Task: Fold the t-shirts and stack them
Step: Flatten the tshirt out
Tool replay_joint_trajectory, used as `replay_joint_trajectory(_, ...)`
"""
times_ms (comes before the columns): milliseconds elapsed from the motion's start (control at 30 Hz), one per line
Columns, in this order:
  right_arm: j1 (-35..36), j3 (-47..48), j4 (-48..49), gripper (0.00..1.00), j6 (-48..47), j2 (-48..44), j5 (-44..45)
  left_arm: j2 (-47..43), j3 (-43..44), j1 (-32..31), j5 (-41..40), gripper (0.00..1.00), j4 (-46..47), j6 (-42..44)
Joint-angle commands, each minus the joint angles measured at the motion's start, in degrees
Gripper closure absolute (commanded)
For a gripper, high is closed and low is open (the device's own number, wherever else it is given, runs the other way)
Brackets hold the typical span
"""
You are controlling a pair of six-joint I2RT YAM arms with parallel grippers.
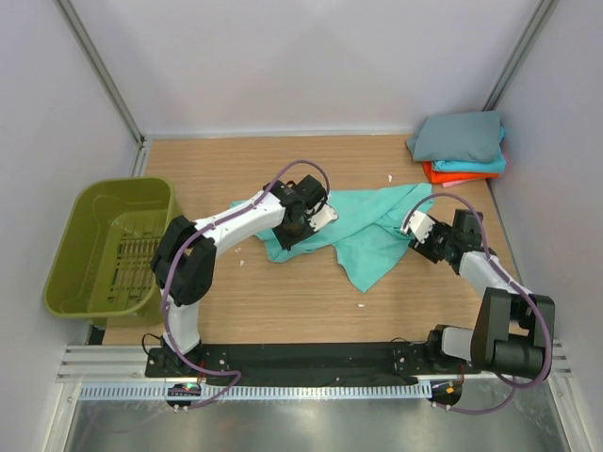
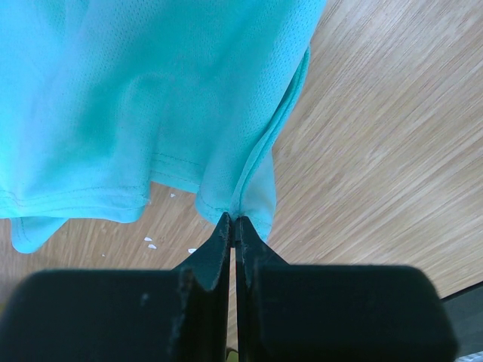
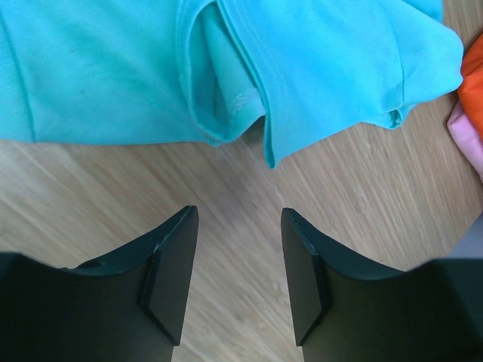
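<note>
Wooden surface point(image 1: 311, 301): mint t-shirt point(image 1: 367, 235) crumpled at centre. Left end effector point(image 2: 232, 219) clenched on its hem. Right end effector point(image 3: 239, 215) released, empty, near cloth edge. Folded t-shirts point(image 1: 460, 139) stacked far right corner.

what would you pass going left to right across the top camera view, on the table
olive basket → mint t-shirt spread mid-table → stack of folded t-shirts in the far right corner
</note>
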Motion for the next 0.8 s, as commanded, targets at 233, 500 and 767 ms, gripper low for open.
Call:
replay_joint_trajectory(233,3.46,7.48,11.09,0.51,2.29,8.76,2.65,0.99,2.10,0.09,0.92,1.00,-0.46,-0.96)
replay_joint_trajectory(500,5.14,12.58,5.47,0.75,3.61,11.68,3.18,1.43,1.75,0.09,1.18,1.00,-0.02,-1.23)
replay_joint_trajectory(767,5.22,14.78,0.82,0.87,4.14,11.07,4.06,2.13,2.37,0.26,1.71,1.00,0.25,-1.23)
